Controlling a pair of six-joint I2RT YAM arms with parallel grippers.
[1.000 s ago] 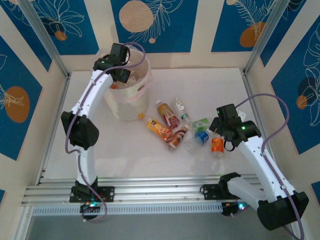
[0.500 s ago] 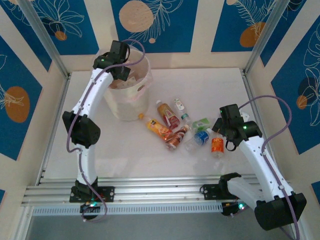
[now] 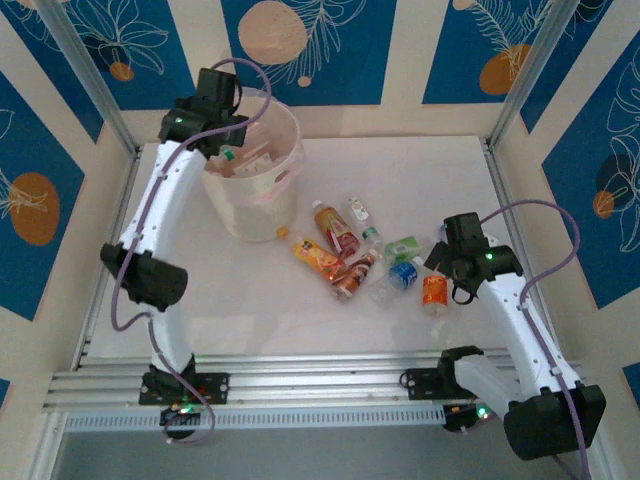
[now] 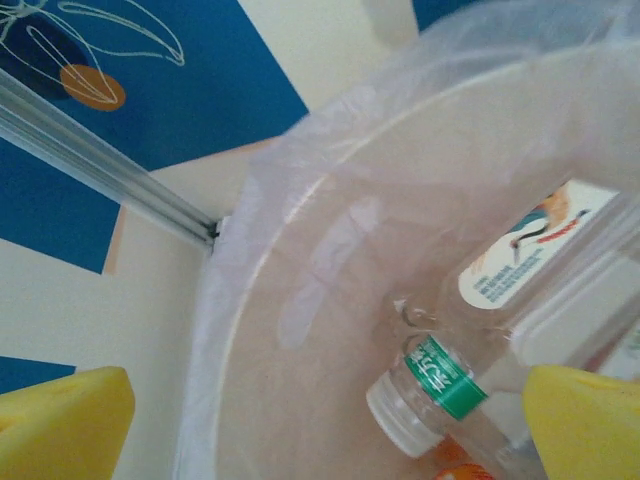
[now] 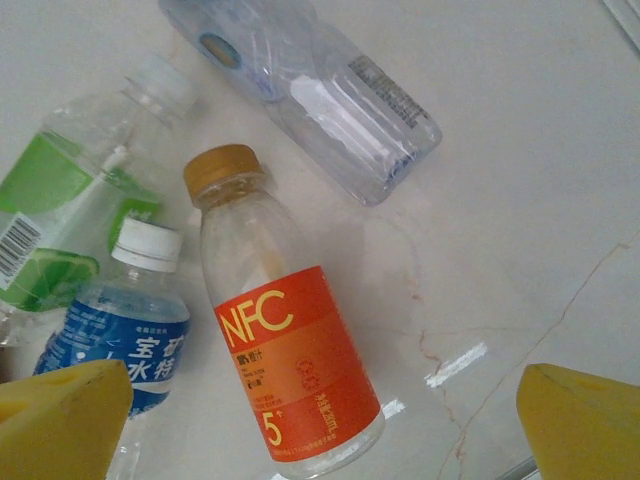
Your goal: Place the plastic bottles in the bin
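- The orange NFC bottle (image 5: 290,370) lies flat on the table (image 5: 520,200). In the right wrist view its long axis runs on a slant, gold cap to the upper left and base to the lower right.
- The right gripper (image 5: 320,425) hangs over it, jaws wide apart and empty.
- Just left of it lie a blue-label bottle (image 5: 115,350) and a green-label bottle (image 5: 50,200), caps pointing up the view. A clear bottle (image 5: 310,90) lies crosswise beyond them.
- Inside the bin (image 4: 300,300), a bottle with a green neck band (image 4: 480,330) lies tilted, white cap lowest.
- The left gripper (image 4: 320,430) is above the bin's mouth, jaws spread with nothing between them.
- The tabletop is white with faint veins, and the walls (image 3: 300,50) are blue and cream panels.
- From above, the bin stands far left on the table, and loose bottles (image 3: 345,250) are scattered to its right. A few of their labels read clearly in the right wrist view.
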